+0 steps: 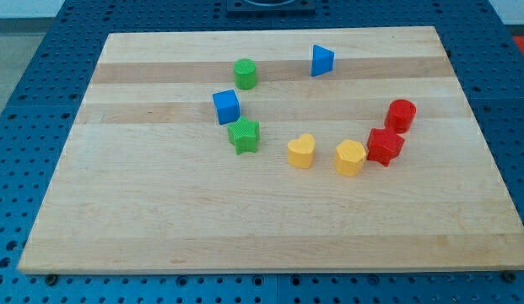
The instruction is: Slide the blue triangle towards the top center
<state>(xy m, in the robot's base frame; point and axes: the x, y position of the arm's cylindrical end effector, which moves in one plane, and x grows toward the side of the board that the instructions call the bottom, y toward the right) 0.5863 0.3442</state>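
The blue triangle (pixel 321 60) lies on the wooden board (pixel 160 219) near the view's top, a little right of centre. A green cylinder (pixel 245 73) stands to its left. A blue cube (pixel 227 106) and a green star block (pixel 243 135) sit below that cylinder. My tip and the arm do not show in the view.
A yellow heart block (pixel 301 151) and a yellow hexagon block (pixel 350 157) sit near the board's middle. A red star block (pixel 384 145) touches the hexagon's right side, and a red cylinder (pixel 401 114) stands just above it. Blue pegboard surrounds the board.
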